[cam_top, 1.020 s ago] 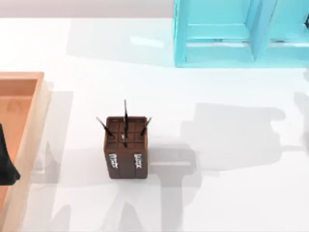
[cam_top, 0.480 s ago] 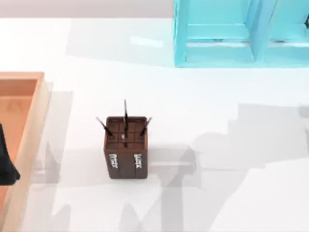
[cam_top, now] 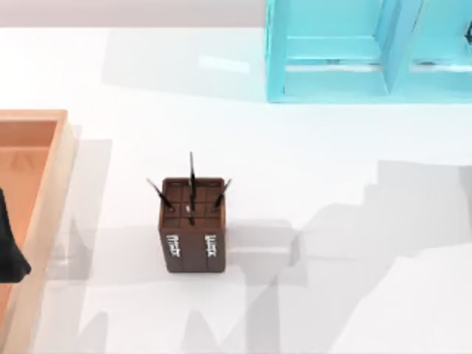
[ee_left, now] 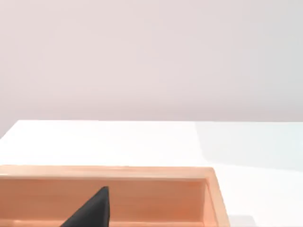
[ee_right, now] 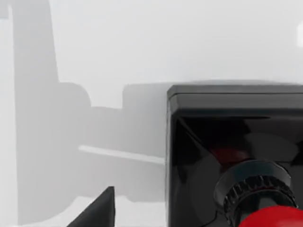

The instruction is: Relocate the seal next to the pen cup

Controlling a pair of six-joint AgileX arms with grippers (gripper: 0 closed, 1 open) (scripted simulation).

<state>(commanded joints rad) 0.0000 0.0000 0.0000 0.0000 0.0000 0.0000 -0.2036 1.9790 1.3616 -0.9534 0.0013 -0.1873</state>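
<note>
Tray first: light wooden tray with raised walls (cam_top: 51,158) sits at the table's left edge, and the left arm is parked over it. A dark wedge of the left gripper (cam_top: 9,251) shows above the tray floor in the top view and again in the left wrist view (ee_left: 92,210); whether it is spread or closed I cannot tell. Judged idle: it points away from everything the task needs.

Centre: dark brown upright square pen cup with gridded top and white side lettering (cam_top: 192,225), thin dark pens sticking up. It stands alone on the white table (cam_top: 332,147), with bare surface on all sides, so either flank is free as a drop spot.

Back right: turquoise open-framed shelf unit (cam_top: 354,51), well apart from the cup, not involved.

Right: the small seal with glossy red rounded knob on a black square base (ee_right: 236,156) sits on the white table directly under the right wrist camera (knob nearest the lens, base square to the view). One dark fingertip of the right gripper (ee_right: 97,210) shows beside the base, not touching it. With a finger clear of the seal, the pincer reads as wide and empty. Likely step: line up above the knob and descend to grasp. Seal not yet beside the cup.
</note>
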